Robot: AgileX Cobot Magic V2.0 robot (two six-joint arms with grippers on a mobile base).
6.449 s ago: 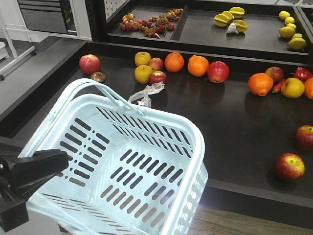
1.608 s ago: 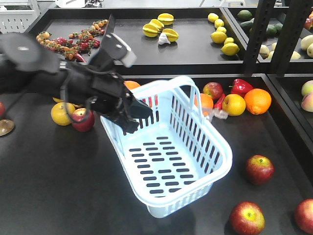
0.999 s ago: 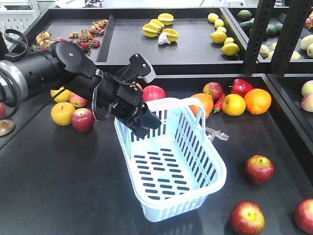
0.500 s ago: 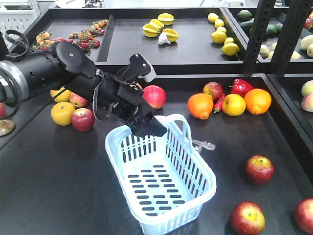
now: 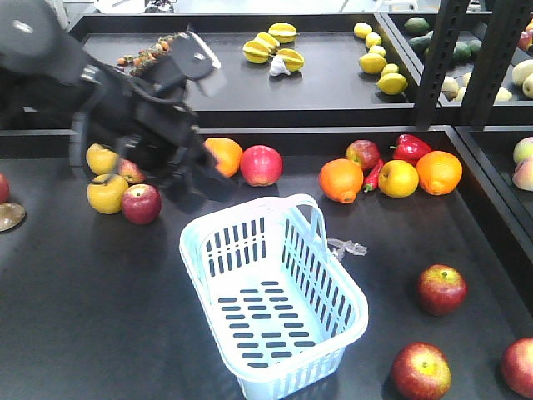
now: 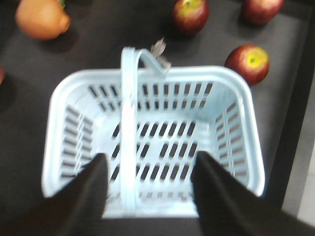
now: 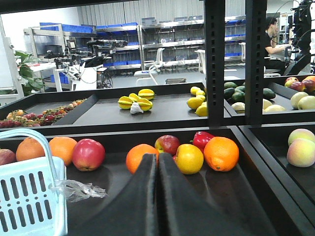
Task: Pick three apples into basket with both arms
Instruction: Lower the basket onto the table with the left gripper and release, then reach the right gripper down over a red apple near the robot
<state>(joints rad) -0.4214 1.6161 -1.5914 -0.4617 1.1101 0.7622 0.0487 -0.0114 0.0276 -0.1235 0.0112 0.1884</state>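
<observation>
The basket [image 5: 237, 247] is down. Half a second ago the left arm [image 5: 125, 117] still held it; now it sits flat on the desk [image 5: 100, 333], mouth up and empty, and the arm has swung off toward ten o'clock, blurred with motion. In the wrist view the left fingers [image 6: 93, 182] are spread wide with nothing between them, hovering above the near end of the basket, clear of the rim.

The right fingers [image 7: 142, 196] are pressed together and hold nothing. They point toward twelve o'clock at the row of fruit on the back of the desk.

So the placing step looks done and the picking can begin. No fruit is in the basket yet. The red-and-yellow apples [image 5: 442, 288] lie loose on the desk at about three to four o'clock from the basket, near it but not touching. The right arm seems best placed for them, though it must open first.
</observation>
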